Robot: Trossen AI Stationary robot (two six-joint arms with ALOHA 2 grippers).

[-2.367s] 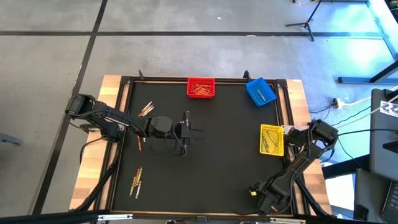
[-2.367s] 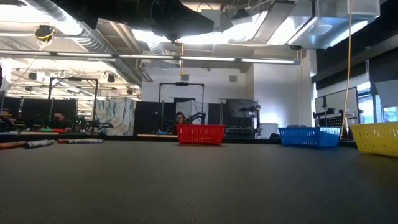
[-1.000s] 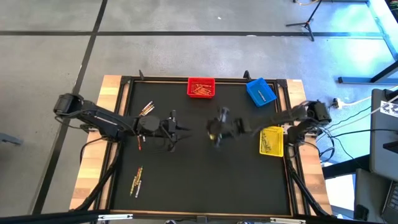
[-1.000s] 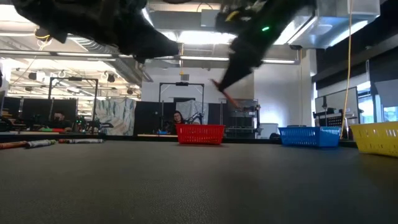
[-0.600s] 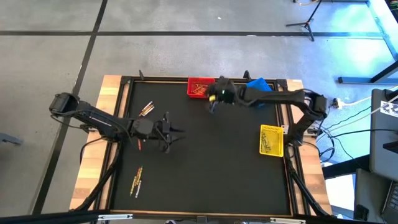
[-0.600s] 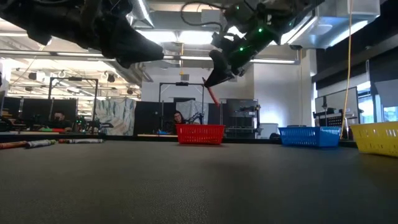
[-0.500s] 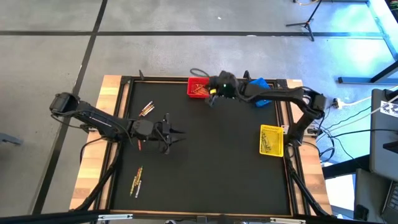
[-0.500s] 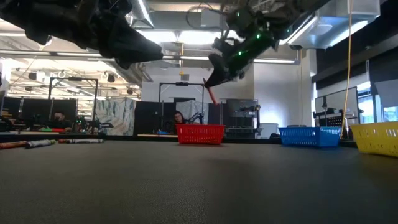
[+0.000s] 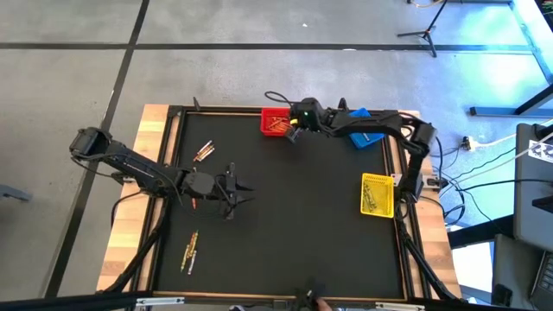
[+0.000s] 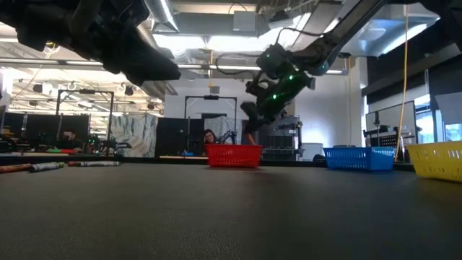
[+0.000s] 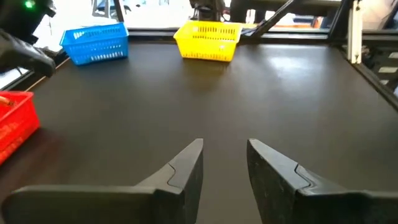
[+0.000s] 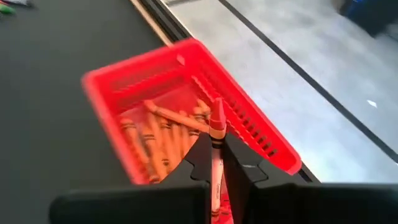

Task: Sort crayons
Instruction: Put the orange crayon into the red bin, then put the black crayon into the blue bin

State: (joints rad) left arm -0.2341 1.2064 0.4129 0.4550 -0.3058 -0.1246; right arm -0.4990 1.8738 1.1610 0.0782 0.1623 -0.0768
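Observation:
My right gripper hangs by the red bin at the table's far edge, shut on a red crayon. The bin holds several orange and red crayons. In the low view this gripper is just above the bin. My left gripper is open over bare mat at centre left, its fingers holding nothing. Loose crayons lie on the mat at far left, and more crayons at near left. My right gripper pinches the red crayon's shaft between its two fingers. The crayon lies along the fingers, and its pointed tip sticks out past them. The fingers slant down from the table's right. The crayon is lifted clear, its tip over the red bin.
A blue bin stands at the far right, partly under my right arm. A yellow bin with crayons stands at the right edge. One more crayon lies by my left wrist. The mat's middle and near right are bare.
My right gripper has swung from the table's middle to the far edge, up to the red bin, and sunk a little, still shut on the red crayon. My left gripper has drifted slightly toward the table's near left, still open.

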